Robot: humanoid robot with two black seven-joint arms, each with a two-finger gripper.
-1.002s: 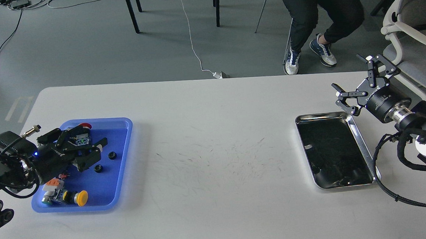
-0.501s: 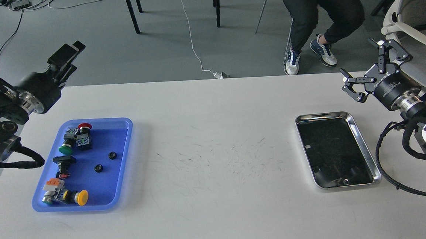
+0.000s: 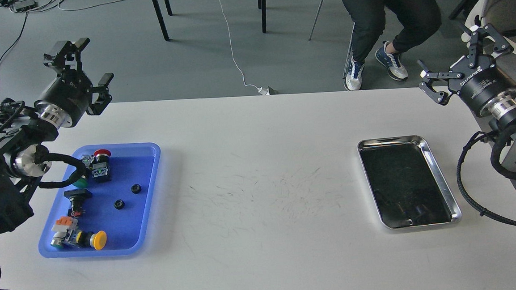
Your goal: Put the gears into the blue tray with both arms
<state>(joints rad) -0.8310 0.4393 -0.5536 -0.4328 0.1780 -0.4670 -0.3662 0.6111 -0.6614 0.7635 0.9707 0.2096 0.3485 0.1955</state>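
Inside the blue tray, both gears lie flat.

A: Non-task items on the worktop?
B: Steel tray, right side, dark inside, shiny rim. Faint scuff marks mid-surface.
A: Push-buttons?
B: Several at left. Red-capped one farthest back, touching a green-capped one. Black switch just nearer. Yellow-capped one nearest, beside an orange-and-white block.
A: Beyond the far edge?
B: Grey floor. Seated person, dark trousers, sneakers. White cable running to a plug. Black furniture legs. Pale office chair far right.
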